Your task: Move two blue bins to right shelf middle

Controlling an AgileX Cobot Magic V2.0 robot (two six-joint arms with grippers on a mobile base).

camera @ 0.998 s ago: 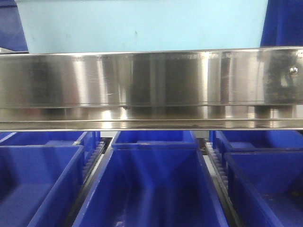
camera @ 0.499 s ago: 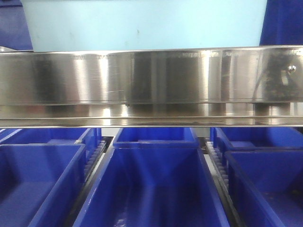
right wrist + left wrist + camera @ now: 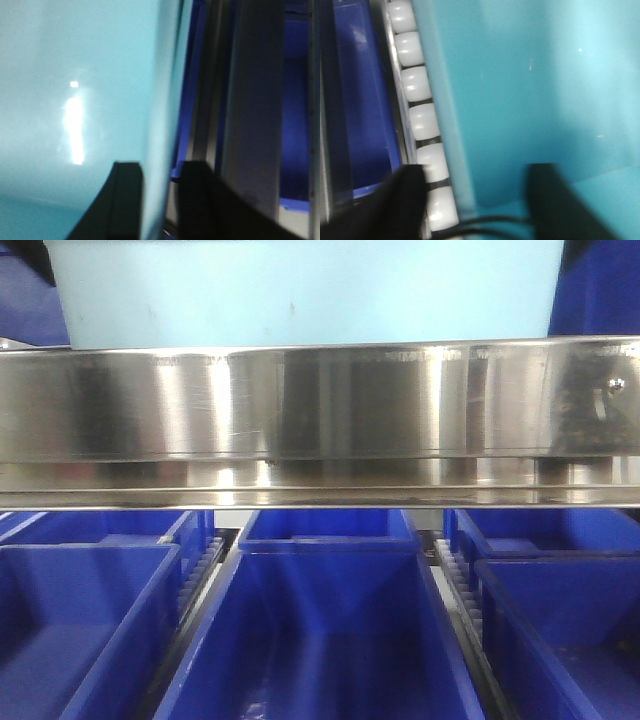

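- The right rack's middle level fills the front view. Its broad brushed-steel front rail (image 3: 320, 410) runs left to right across the whole picture.
- One light-blue bin (image 3: 300, 295) shows above that rail, inside the bay and roughly centred. The rail hides its base, so I cannot tell whether it rests on the level or hangs just over it. No second pale bin is in any view.
- This bin's long axis runs near to far, into the rack and in line with the rollers. I judge that the coming move, which takes the bin off this level, goes along that line and not sideways.
- Dark-blue bins (image 3: 320, 640) sit in rows on the level below. Another dark-blue bin (image 3: 365, 100) lies on the far side of the track in the left wrist view.
- The white roller track (image 3: 420, 120) runs just beside the pale bin's left wall, parallel to it.
- The left gripper (image 3: 476, 172) sits astride that left wall, with one finger outside by the rollers and one inside the bin. Pale plastic shows between the inner finger and the wall, so I cannot tell whether its jaws pinch or only straddle.
- The right gripper (image 3: 161, 167) has its jaws pressed onto the bin's right wall, one finger on each face.
- Each arm is at its own side wall, so neither is nearer, and the bin lies between the two.
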